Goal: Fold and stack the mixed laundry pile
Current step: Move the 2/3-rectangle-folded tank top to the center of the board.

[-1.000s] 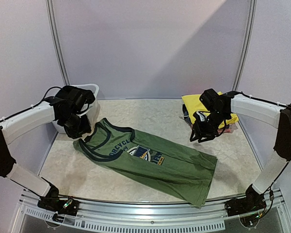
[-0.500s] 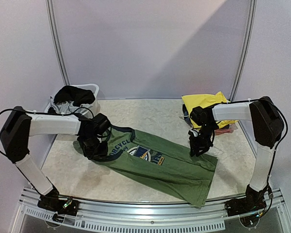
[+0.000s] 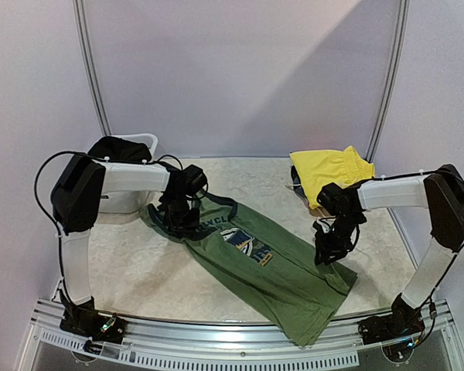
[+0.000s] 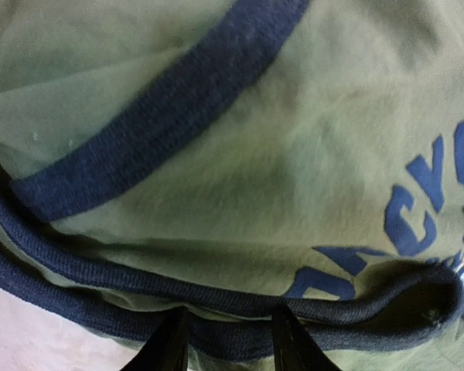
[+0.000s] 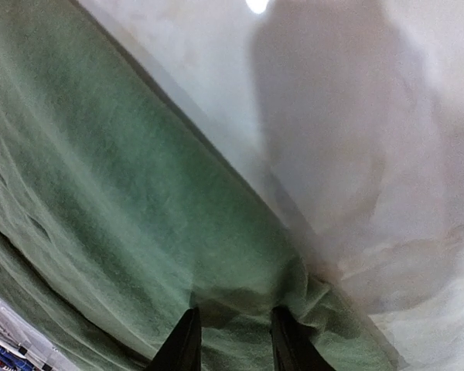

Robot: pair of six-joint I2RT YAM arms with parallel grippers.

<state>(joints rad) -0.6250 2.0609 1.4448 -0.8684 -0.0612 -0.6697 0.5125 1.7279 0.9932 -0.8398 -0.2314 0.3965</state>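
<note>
The olive-green T-shirt (image 3: 286, 278) with navy trim lies stretched on a diagonal from back left to front right across the table. My left gripper (image 3: 182, 219) sits on its neckline. In the left wrist view that gripper (image 4: 228, 340) is part open over the navy collar band (image 4: 139, 154), which runs across between the fingertips. My right gripper (image 3: 330, 246) is at the shirt's far hem edge. The right wrist view shows it (image 5: 233, 332) part open over a puckered fold of green cloth (image 5: 100, 193). A bright yellow garment (image 3: 332, 166) lies folded at the back right.
A white tub (image 3: 143, 143) stands at the back left with a black garment (image 3: 116, 147) draped over it. Pale marbled tabletop (image 3: 124, 270) shows on the left of the shirt. A metal rail (image 3: 216, 352) runs along the near edge. White walls enclose the back and sides.
Both grippers came down onto the shirt and partly closed on it, then dragged it to the right. The shirt now lies on a steeper diagonal, with its hem nearer the front right.
</note>
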